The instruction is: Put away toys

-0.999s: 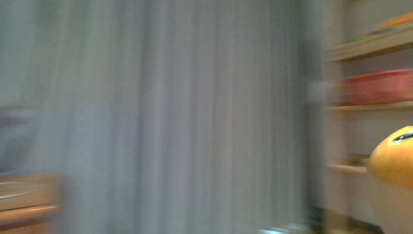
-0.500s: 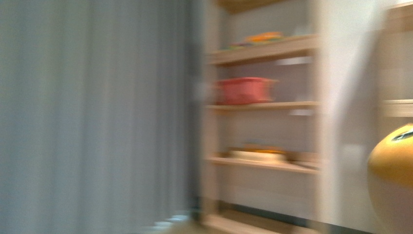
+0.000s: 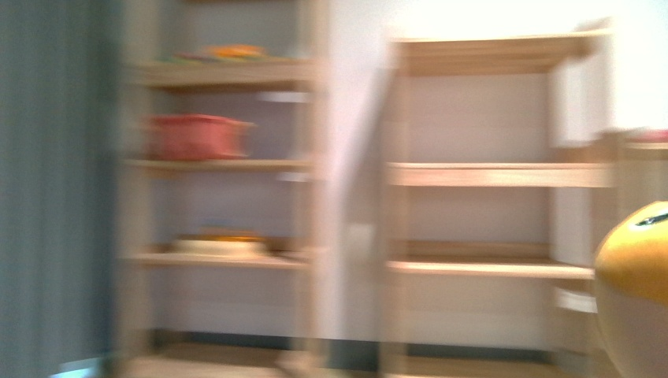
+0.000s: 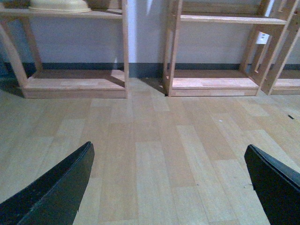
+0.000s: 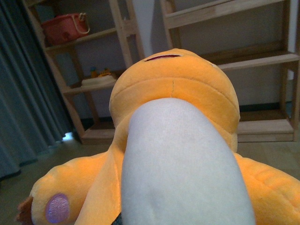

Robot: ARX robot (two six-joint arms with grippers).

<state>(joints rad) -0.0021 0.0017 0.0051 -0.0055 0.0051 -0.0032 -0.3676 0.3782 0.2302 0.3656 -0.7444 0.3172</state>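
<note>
You are facing a white wall [image 3: 354, 118] above a pale wood-plank floor [image 4: 150, 154], though motion smears the front view. Take the tall pale wooden shelf unit [image 3: 224, 165] as your landmark. A grey pleated curtain [image 3: 47, 197] hangs to its left. To its right, past a strip of wall, stands a second pale wooden shelf unit [image 3: 496, 173]. A dark skirting strip [image 4: 145, 66] runs along the wall behind the feet of both.

The orange-yellow soft plush animal [image 5: 173, 93] is held up in the air, well to the right of the landmark and close to the front camera's lower right edge. In the right wrist view it fills the picture. Its cream belly [image 5: 183, 164] faces the lens, and a round pink paw pad [image 5: 57, 207] sits on one limb. From that camera it blocks much of both units.

A red basket with a pale handle [image 3: 193, 135] sits on the landmark's middle board. One board lower lies a shallow cream dish [image 3: 220, 246]. On the top board are flat orange things [image 3: 228, 53], too blurred to name.

The left gripper [image 4: 166, 187] hangs over the floor in front of the gap between the two units. Its black fingers [image 4: 56, 192] are spread wide with only planks between them.

Of the right gripper [image 5: 118, 219] you see just a dark sliver under the plush. You cannot tell how its jaws stand.
</note>
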